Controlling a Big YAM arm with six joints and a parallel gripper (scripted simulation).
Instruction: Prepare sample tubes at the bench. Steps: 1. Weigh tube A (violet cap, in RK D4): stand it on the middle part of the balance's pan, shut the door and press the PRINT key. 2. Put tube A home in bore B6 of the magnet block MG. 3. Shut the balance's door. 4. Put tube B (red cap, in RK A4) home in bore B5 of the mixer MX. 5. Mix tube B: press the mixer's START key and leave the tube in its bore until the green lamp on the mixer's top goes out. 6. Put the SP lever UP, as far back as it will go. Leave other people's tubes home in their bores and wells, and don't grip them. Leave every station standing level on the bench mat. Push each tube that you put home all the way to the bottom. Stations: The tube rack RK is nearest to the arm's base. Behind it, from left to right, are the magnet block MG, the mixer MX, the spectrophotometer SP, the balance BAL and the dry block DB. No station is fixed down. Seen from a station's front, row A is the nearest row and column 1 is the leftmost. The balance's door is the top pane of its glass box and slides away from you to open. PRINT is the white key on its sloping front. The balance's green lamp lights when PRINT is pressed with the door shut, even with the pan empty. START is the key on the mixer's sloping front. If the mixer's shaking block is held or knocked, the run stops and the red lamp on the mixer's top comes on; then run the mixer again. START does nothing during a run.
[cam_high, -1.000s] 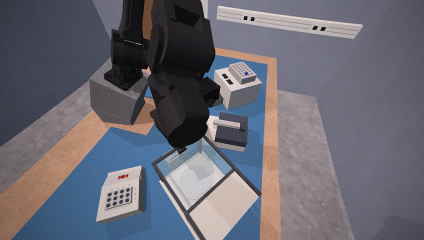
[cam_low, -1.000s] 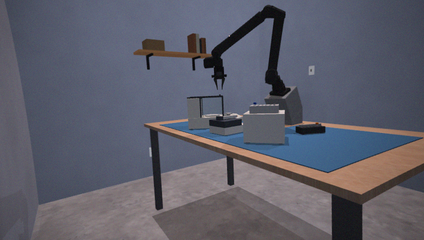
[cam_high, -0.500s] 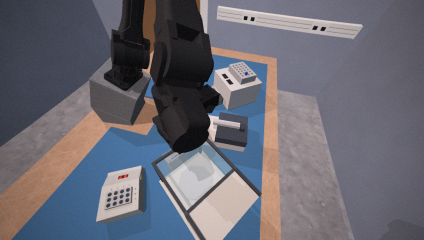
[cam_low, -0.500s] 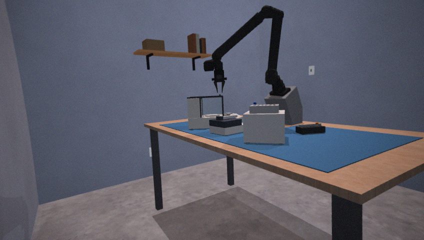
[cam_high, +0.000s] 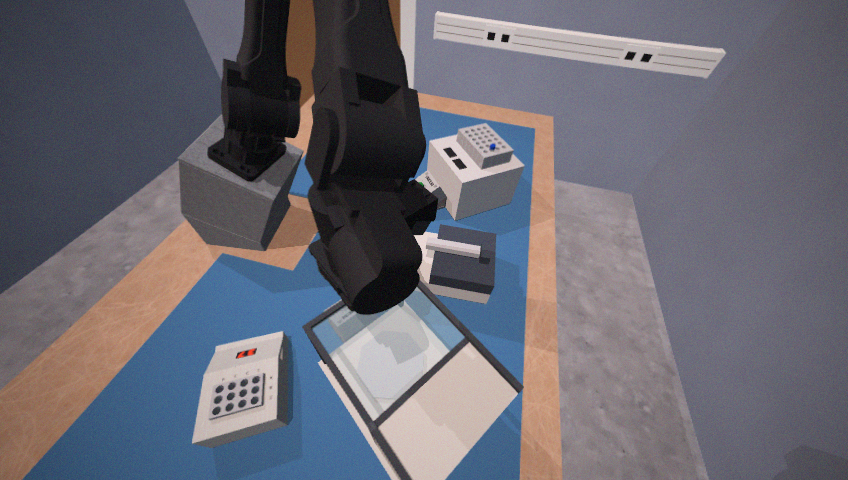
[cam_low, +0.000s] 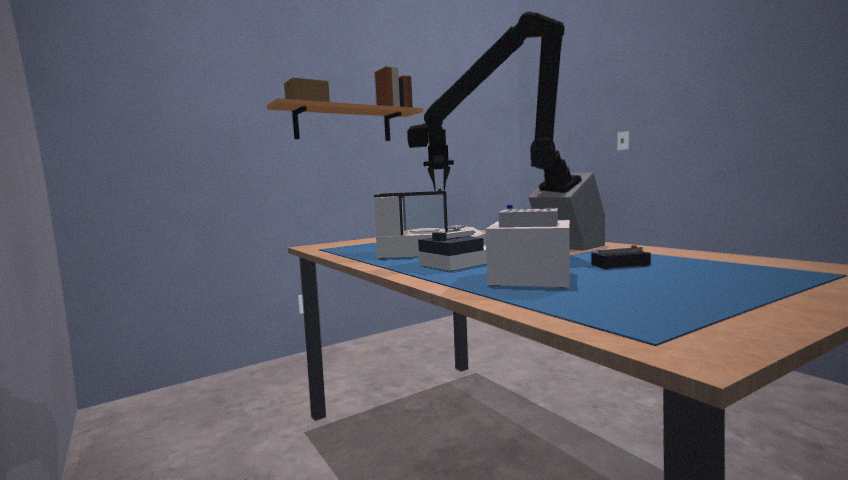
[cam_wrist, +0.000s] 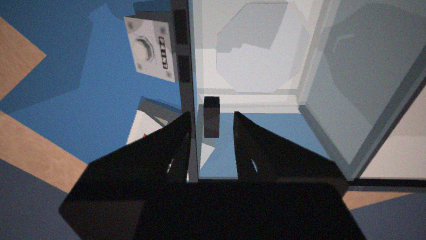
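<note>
My gripper (cam_low: 439, 189) (cam_wrist: 212, 119) is partly open with nothing between its fingers. It hangs low over the front part of the balance (cam_high: 446, 410) (cam_low: 387, 220). The dark door handle (cam_wrist: 212, 117) is below and between the fingertips, by the front top bar. The glass top appears closed, with the handle near the front. The pan (cam_high: 380, 368) (cam_wrist: 265, 65) shows no tube. The white PRINT key (cam_wrist: 143, 49) is on the sloping front. The mixer (cam_high: 484, 190) (cam_low: 528, 255) has dark lamp windows. The spectrophotometer's lever (cam_high: 453, 246) lies low along its dark lid. Tubes A and B cannot be made out.
The dry block (cam_high: 243, 428) stands right of the balance. The spectrophotometer (cam_high: 464, 273) (cam_low: 452, 259) is close on its left. A low black block (cam_low: 620, 259) with an orange cap (cam_low: 633, 246) lies beyond the mixer, which holds a blue-capped tube (cam_high: 492, 146) (cam_low: 509, 206). The rack is hidden.
</note>
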